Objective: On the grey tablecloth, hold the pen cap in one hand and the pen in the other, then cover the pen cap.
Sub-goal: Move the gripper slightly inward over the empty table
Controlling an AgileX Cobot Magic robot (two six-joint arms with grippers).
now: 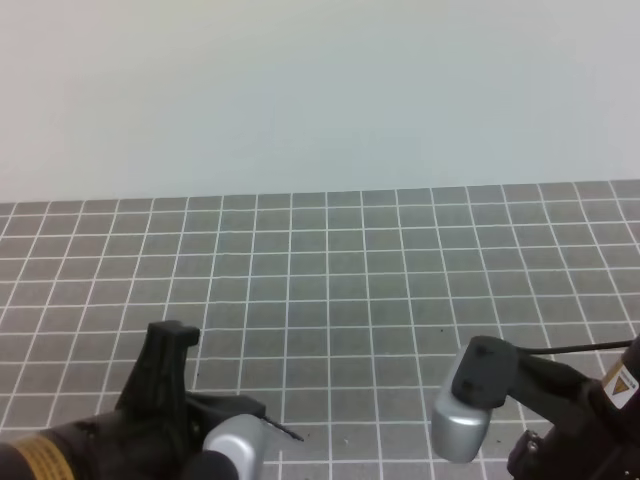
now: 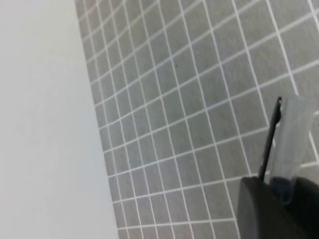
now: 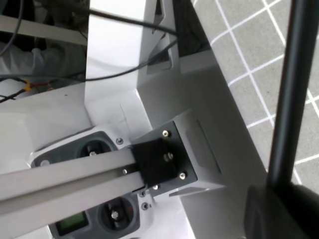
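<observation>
On the grey tablecloth (image 1: 330,280) both arms sit near the front edge. My left gripper (image 1: 262,420) is shut on the pen cap (image 1: 288,433), whose thin black tip pokes out to the right. In the left wrist view the pen cap (image 2: 270,142) shows as a slim black strip beside a translucent finger pad (image 2: 293,142). My right gripper (image 1: 535,362) is shut on the pen (image 1: 585,348), a thin black line running to the right edge. Seen from the right wrist, the pen (image 3: 289,89) rises from the gripper (image 3: 279,201). Cap and pen are well apart.
The grey tablecloth (image 2: 199,99) stretches back to a pale wall (image 1: 320,90). The right wrist view shows the robot's white stand (image 3: 119,55), a metal rail (image 3: 65,174) and cables beside the cloth's edge.
</observation>
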